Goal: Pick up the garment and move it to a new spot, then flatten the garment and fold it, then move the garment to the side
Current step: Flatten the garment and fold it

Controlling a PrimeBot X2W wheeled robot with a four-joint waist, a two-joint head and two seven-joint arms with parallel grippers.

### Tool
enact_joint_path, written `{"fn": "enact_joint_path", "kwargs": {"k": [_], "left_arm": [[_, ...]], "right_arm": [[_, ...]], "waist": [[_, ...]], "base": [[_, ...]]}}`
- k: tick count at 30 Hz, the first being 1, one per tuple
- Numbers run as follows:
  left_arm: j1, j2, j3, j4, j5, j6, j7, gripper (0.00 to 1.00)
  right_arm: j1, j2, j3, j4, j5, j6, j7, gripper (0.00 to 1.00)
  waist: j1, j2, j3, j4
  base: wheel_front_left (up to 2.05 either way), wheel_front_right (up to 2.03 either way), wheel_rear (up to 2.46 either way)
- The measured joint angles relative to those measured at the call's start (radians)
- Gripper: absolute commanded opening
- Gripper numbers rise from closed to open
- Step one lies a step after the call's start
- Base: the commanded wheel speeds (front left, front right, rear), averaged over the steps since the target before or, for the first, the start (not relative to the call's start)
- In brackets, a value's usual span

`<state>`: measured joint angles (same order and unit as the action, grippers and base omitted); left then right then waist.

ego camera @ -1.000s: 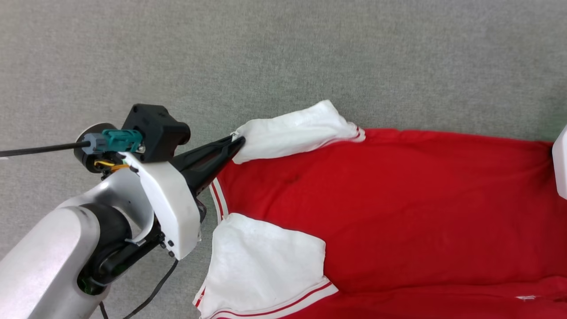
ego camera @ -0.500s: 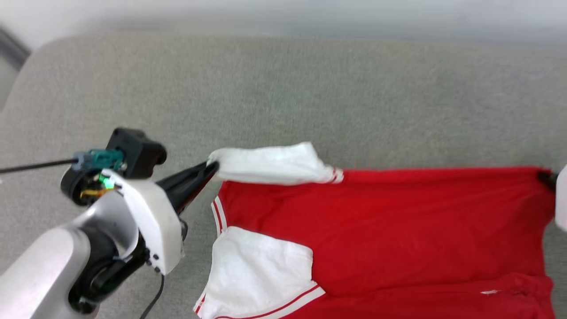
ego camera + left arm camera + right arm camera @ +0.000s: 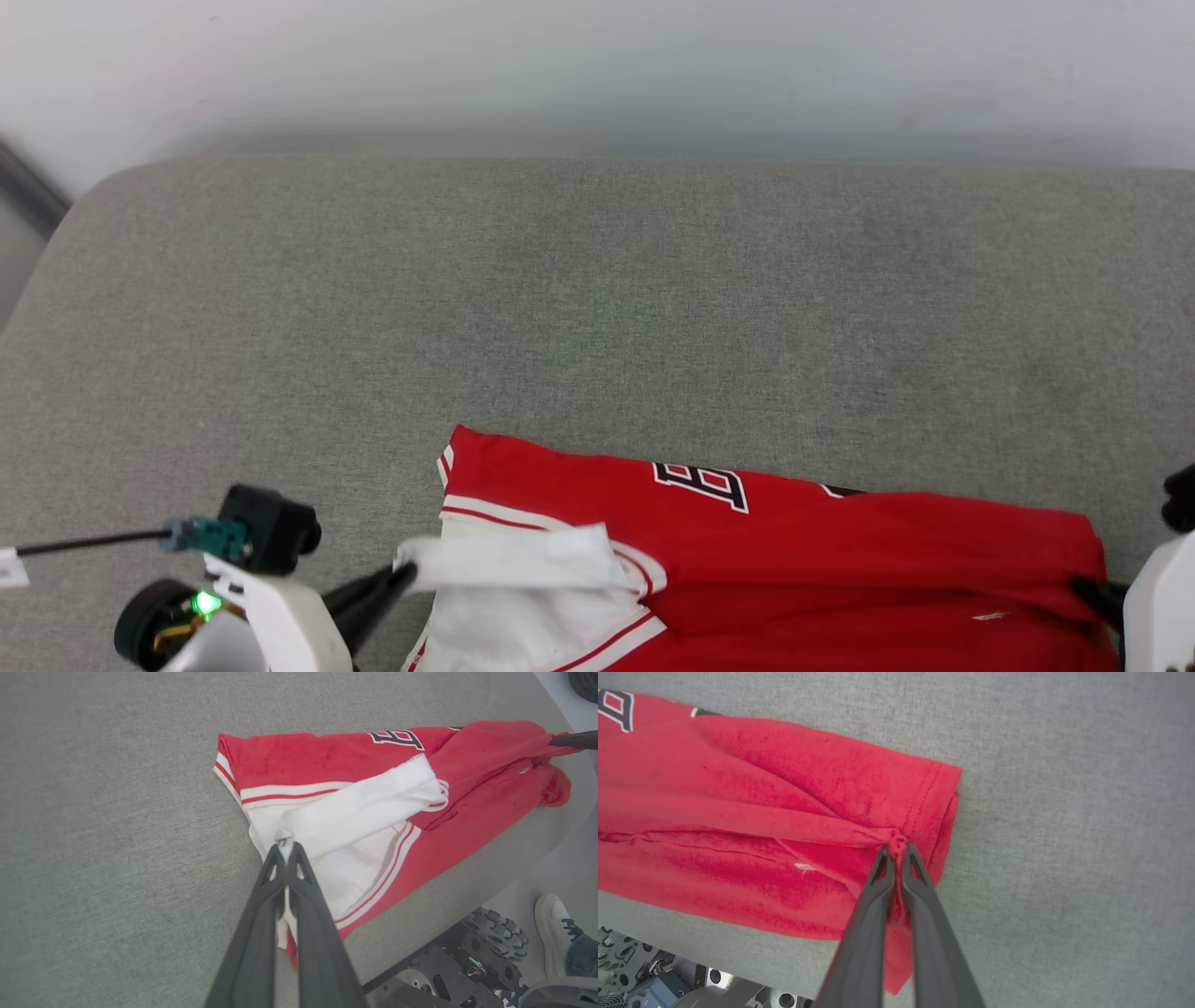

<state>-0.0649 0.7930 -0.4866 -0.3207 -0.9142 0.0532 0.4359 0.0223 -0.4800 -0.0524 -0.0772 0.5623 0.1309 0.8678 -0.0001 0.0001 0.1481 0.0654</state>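
Pinching the garment (image 3: 840, 551) at both ends: left gripper (image 3: 284, 848) clenched on the white sleeve (image 3: 364, 807), right gripper (image 3: 896, 848) clenched on the red hem (image 3: 924, 807). It lies half-folded, lower centre, on the tabletop (image 3: 597, 308). Light, limp jersey; we'd grip stitched edges.

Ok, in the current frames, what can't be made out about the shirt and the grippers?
- Head view: the garment's near part is cut off by the bottom edge.
- Head view: the print runs under a fold, so it is unreadable.
- Head view: the right gripper is mostly cut off by the right edge.
- Right wrist view: its fingers hide how many layers it pinches.
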Motion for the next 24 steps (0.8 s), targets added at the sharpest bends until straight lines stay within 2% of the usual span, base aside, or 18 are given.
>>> {"fn": "enact_joint_path", "kwargs": {"k": [6, 7, 16, 17, 18, 19, 24], "left_arm": [[0.068, 0.002, -0.035, 0.051, 0.003, -0.009, -0.022, 0.0], [0.079, -0.018, -0.064, 0.091, 0.001, -0.027, -0.019, 0.0], [0.036, -0.081, -0.14, 0.237, 0.06, -0.08, -0.03, 0.0], [0.033, -0.085, -0.144, 0.249, 0.064, -0.084, -0.035, 0.24], [0.029, -0.087, -0.147, 0.258, 0.069, -0.089, -0.037, 0.89], [0.026, -0.088, -0.148, 0.267, 0.076, -0.089, -0.046, 1.0], [0.02, -0.1, -0.139, 0.283, 0.077, -0.092, -0.082, 1.0]], "right_arm": [[0.072, 0.002, 0.01, 0.016, -0.012, 0.0, -0.011, 0.0], [0.081, -0.002, 0.028, 0.037, -0.007, 0.0, -0.018, 0.0], [0.061, -0.041, 0.085, 0.076, 0.003, 0.0, -0.059, 0.0], [0.06, -0.044, 0.091, 0.079, 0.005, 0.0, -0.063, 0.13], [0.059, -0.045, 0.094, 0.082, 0.01, 0.0, -0.068, 1.0], [0.058, -0.045, 0.096, 0.086, 0.011, 0.0, -0.073, 1.0], [0.048, -0.05, 0.1, 0.083, 0.028, 0.0, -0.086, 1.0]], "waist": [[0.0, 0.0, 0.014, -0.004], [0.0, 0.0, 0.024, -0.005], [0.0, 0.0, 0.051, -0.004], [0.0, 0.0, 0.05, -0.005], [0.0, 0.0, 0.049, -0.006], [0.0, 0.0, 0.046, -0.007], [0.0001, 0.0, 0.021, -0.015]], "base": [[0.0, 0.0, 0.0], [0.0, 0.0, 0.0], [0.0, 0.0, 0.0], [0.0, 0.0, 0.0], [0.0, 0.0, 0.0], [0.0, 0.0, 0.0], [0.0, 0.0, 0.0]]}}
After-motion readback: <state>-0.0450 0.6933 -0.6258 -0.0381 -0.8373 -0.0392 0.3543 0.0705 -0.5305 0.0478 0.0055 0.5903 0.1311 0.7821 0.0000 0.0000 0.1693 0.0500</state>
